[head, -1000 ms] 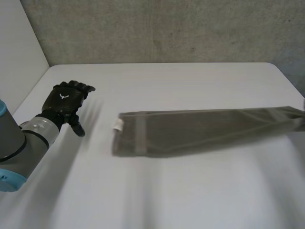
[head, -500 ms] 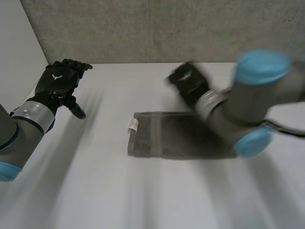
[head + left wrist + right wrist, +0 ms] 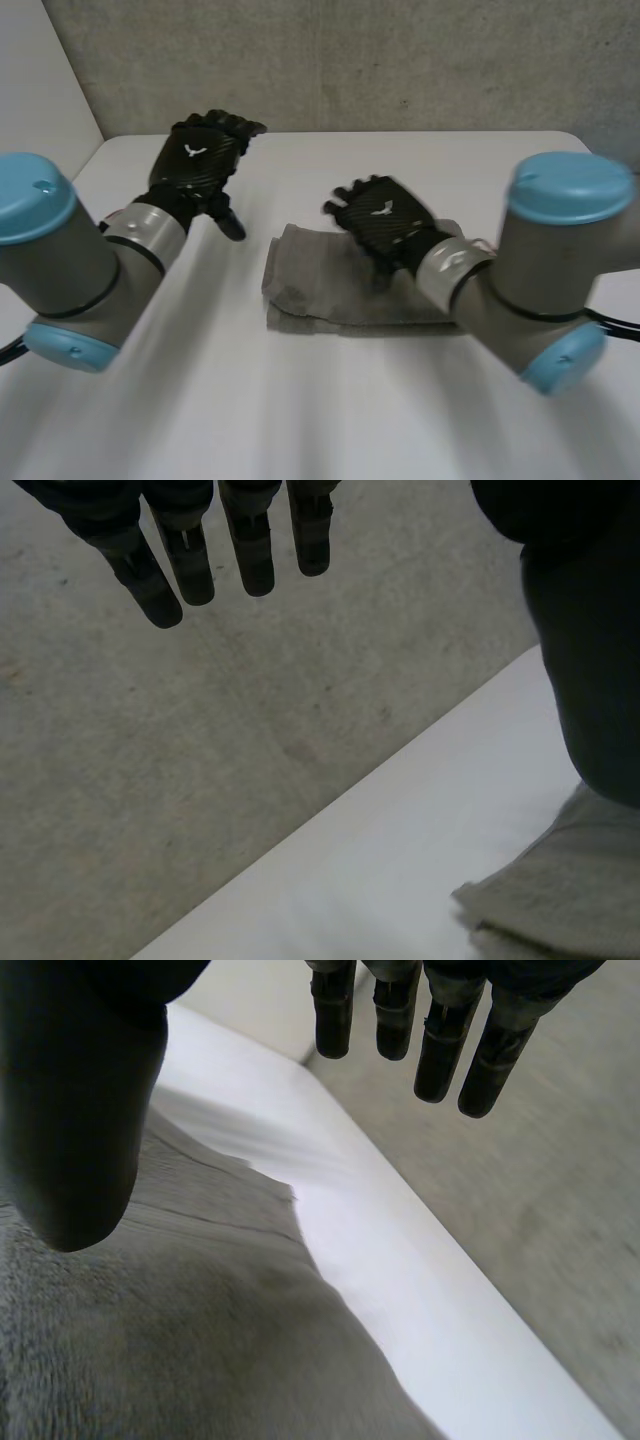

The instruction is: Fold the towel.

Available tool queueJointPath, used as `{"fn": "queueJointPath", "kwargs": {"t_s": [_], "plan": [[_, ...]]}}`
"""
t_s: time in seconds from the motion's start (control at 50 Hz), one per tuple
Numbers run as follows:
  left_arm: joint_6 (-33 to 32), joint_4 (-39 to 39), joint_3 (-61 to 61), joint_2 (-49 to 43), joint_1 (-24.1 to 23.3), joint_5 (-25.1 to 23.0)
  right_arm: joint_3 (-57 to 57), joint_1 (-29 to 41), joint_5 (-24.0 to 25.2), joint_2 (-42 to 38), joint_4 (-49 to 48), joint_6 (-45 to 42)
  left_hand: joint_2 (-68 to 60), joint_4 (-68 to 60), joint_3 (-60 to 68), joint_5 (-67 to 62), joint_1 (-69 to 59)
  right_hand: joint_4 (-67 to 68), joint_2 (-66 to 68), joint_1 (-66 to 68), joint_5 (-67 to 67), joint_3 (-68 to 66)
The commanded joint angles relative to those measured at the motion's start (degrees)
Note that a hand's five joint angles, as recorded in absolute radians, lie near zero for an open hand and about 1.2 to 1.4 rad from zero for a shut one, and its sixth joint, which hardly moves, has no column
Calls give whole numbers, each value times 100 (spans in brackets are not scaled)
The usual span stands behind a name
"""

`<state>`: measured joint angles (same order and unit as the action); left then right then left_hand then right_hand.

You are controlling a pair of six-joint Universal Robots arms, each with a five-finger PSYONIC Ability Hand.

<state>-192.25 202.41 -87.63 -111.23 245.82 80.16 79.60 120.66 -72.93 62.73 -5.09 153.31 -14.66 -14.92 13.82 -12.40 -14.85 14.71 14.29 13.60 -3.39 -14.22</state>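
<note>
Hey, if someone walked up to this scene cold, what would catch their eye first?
Two black hands stand out against the white table: the right hand is spread open over the grey towel, which lies folded in a compact bundle mid-table. The left hand, open too, is held up beside the towel's left end, holding nothing.

A white, smooth-topped table [image 3: 330, 420] with rounded corners carries one folded grey-brown terry towel [image 3: 305, 285], lying flat and slightly rumpled near its middle.
</note>
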Motion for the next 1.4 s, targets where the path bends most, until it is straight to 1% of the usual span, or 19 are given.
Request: {"fn": "queueJointPath", "kwargs": {"t_s": [0.02,0.12,0.24,0.34,0.38,0.42,0.48,0.62,0.8,0.84,0.94,0.98,1.08,1.2,1.22,1.24,1.26,1.28,1.4], "plan": [[65,0,334,-671,-719,412,1084,-921,-11,609,87,770,428,454,-343,1201,446,-471,-429,-360,339,422],[29,0,597,-1215,-1044,588,1821,-1615,24,706,8,674,411,437,-327,1185,430,-471,-429,-360,339,422],[3,-9,827,-1840,-1133,983,1972,-1827,42,574,-71,586,394,420,-310,1168,413,109,151,221,-241,-158],[-154,-44,836,-2148,-1142,1151,1875,-1844,-37,126,-124,340,377,403,-293,1151,396,2515,2556,2626,-2646,-2564],[-269,-97,818,-2228,-1142,1160,1744,-1844,-55,12,-132,208,377,403,-293,1151,396,5478,5520,5590,-5610,-5527],[-384,-167,792,-2254,-1159,1169,1639,-1836,-64,-6,-124,182,394,420,-310,1168,413,6519,6560,6630,-6650,-6568],[-524,-281,757,-2228,-1194,1186,1367,-1774,-134,-50,-106,173,394,420,-310,1168,413,6529,6571,6640,-6661,-6578],[-472,-588,617,-1562,-1247,1406,776,-1598,-424,-68,-106,-249,428,454,-343,1201,446,6529,6571,6640,-6661,-6578],[-410,-598,361,-778,-1151,1511,-198,271,-442,-172,-509,-1723,444,470,-360,1218,463,6529,6571,6640,-6661,-6578],[-410,-598,274,-489,-932,1826,-269,467,-371,-331,-598,-1937,444,470,-360,1218,463,6529,6571,6640,-6661,-6578],[-410,-571,142,-137,-440,2284,-445,871,253,-876,-642,-2315,444,470,-360,1218,463,6529,6571,6640,-6661,-6578],[-401,-563,133,-84,-282,2285,-454,1038,865,-1095,-625,-2341,444,470,-360,1218,463,6529,6571,6640,-6661,-6578],[-401,-563,115,-48,-96,2206,-419,1065,1561,-1394,-406,-2385,444,470,-360,1218,463,6529,6571,6640,-6661,-6578],[-384,-554,124,-48,-113,1969,-472,986,1413,-1377,-150,-2262,444,470,-360,1218,463,6529,6571,6640,-6661,-6578],[-366,-545,167,-57,-131,1899,-411,986,1369,-1334,-141,-2166,444,470,-360,1218,463,5636,5677,5747,-5767,-5685],[-366,-545,168,-57,-131,1898,-332,960,1317,-1194,-141,-2043,444,470,-360,1218,463,2330,2371,2441,-2461,-2379],[-331,-545,203,-57,-148,1820,-331,959,1316,-1193,-141,-2042,444,470,-360,1218,463,2297,2338,2408,-2428,-2346],[-331,-545,203,-57,-149,1819,-235,872,1212,-932,-150,-1868,444,470,-360,1218,463,131,173,243,-263,-180],[126,-413,388,-136,-421,1441,362,450,886,-78,-80,-920,444,470,-360,1218,463,-471,-429,-360,339,422]]}}
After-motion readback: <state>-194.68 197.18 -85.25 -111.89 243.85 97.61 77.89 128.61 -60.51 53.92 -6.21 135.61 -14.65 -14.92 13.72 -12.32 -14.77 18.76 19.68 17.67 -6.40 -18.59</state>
